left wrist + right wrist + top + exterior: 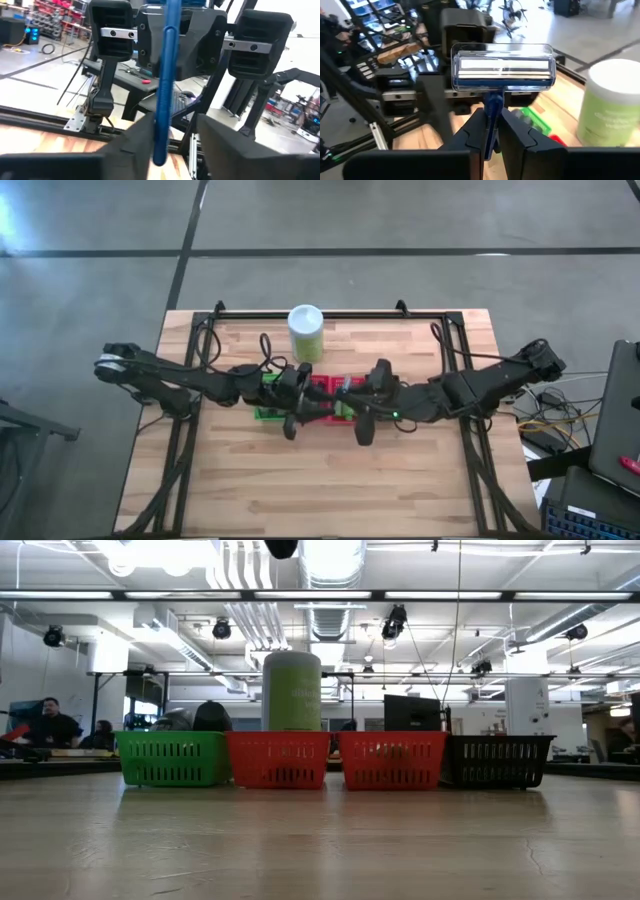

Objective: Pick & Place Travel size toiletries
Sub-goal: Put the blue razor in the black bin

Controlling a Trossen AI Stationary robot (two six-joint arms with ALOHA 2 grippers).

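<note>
Razor (502, 67) stands handle-clamped in right pincer (490, 132); left pincer (172, 132) apart around it.

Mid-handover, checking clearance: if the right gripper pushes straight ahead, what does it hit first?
The right gripper's razor leads; the left gripper sits directly ahead, seemingly close, though depth is unclear.

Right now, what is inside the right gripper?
The right gripper is shut on a blue razor, clamping its handle. The lower handle is visible between the fingers.
</note>
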